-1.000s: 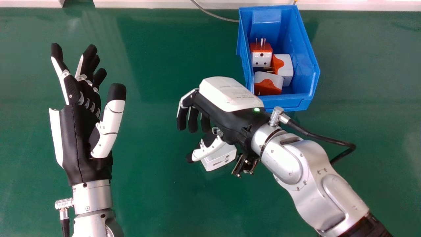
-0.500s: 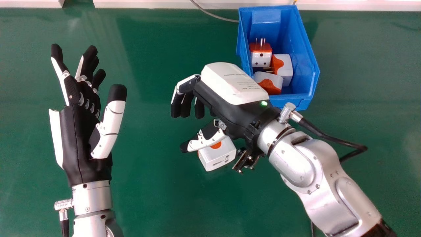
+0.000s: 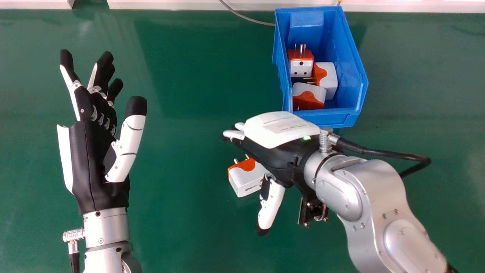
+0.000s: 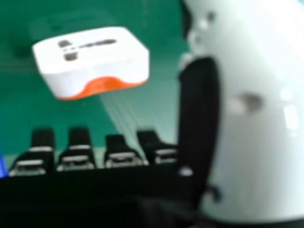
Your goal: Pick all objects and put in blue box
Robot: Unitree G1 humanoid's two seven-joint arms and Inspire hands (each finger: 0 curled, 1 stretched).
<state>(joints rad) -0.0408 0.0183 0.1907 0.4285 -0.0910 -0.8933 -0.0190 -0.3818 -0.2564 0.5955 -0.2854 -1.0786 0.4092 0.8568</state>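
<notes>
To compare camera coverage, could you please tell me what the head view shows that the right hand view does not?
Head view: the left robot hand, three plug adapters in the blue box and the loose adapter's prongs.
Right hand view: that adapter's socket face in full, partly behind the thumb in the head view.
Both: the loose adapter, the right robot hand and the green table.

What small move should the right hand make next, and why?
I'd probably ease the right hand down around the plug adapter before closing: the adapter sits ungripped on the table, and the head view shows it between fingers and spread thumb.
</notes>
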